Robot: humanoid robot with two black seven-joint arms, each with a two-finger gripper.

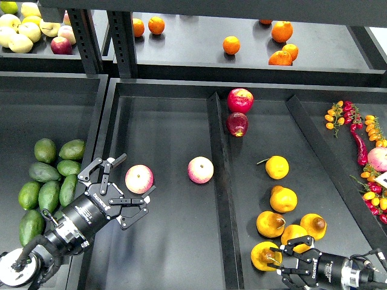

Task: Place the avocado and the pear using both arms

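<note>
Head view: the left claw (pixel 121 188) hangs released beside a pink apple (pixel 139 179) — swing it back to the avocado (pixel 68 190) pile at the shelf's left edge. The right claw (pixel 289 261) seems splayed around a pear (pixel 266 255) near the front edge — close squarely. Its wrist lettering reads ROBOTIQ.

The left arm enters from seven o'clock, its left gripper (pixel 125 186) spread wide toward two o'clock. The right gripper (pixel 289 261) points toward nine o'clock, fingers parted.
</note>
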